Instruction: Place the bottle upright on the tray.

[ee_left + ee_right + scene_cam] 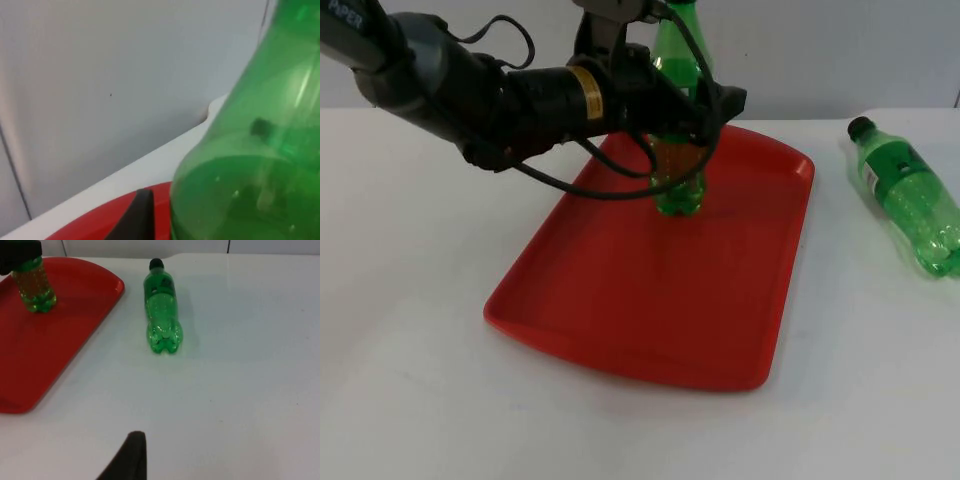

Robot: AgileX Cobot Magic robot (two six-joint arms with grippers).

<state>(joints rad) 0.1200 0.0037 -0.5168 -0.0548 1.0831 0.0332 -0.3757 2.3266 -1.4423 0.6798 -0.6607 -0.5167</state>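
The left gripper (695,105) is open around the middle of the upright green bottle (678,185), whose base rests on the red tray (650,300) toward the tray's 12 o'clock end. In the left wrist view the bottle's shoulder (250,165) looms close beside one black fingertip (137,215). A second green bottle (910,195) lies on its side on the white table (410,380), at about 3 o'clock from the tray, apart from it, cap pointing toward the wall. The right arm waits, its gripper (131,455) open.
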